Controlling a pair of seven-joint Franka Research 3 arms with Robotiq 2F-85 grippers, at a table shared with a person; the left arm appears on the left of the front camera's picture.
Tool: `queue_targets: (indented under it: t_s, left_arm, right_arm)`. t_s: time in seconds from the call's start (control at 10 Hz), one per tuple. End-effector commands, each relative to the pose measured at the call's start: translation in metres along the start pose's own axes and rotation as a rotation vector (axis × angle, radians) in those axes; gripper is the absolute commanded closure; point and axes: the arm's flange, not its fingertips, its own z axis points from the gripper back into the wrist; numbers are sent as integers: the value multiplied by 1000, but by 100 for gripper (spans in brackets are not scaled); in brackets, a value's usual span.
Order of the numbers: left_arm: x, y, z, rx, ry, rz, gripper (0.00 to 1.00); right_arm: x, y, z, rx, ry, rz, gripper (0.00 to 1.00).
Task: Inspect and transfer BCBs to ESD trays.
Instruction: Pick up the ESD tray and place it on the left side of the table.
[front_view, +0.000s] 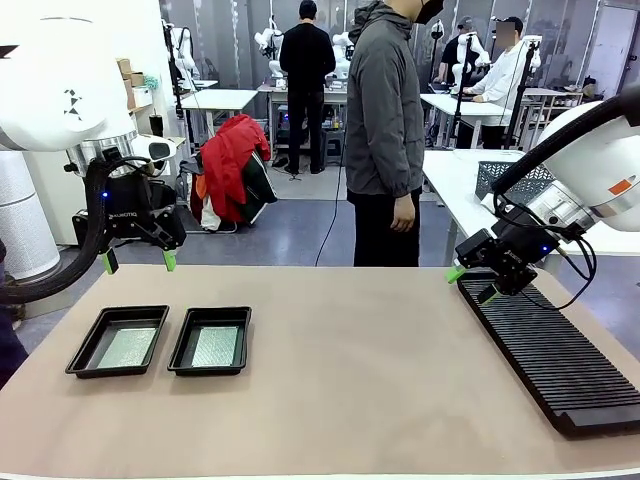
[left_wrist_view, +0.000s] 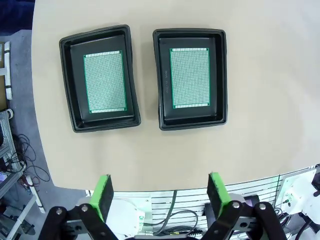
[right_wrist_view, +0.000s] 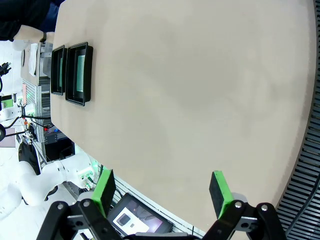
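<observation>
Two black ESD trays sit side by side at the table's left front, each holding one green BCB lying flat. From the left wrist view the trays and their boards lie straight ahead. My left gripper hangs open above the table's far left edge, nothing between its fingers. My right gripper stands open over the far end of the black rack, also empty. The right wrist view shows both trays far off.
A long black ribbed slotted rack runs along the table's right side. A person in a grey jacket stands beyond the far edge, hand hanging down. The tan table between trays and rack is bare.
</observation>
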Motion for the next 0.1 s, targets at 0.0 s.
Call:
queue_targets:
  t_s: [0.0]
  left_arm:
    - [0,0,-4,-2,-12,-7,0]
  right_arm:
    - [1,1,-1,-14,-7,-9,0]
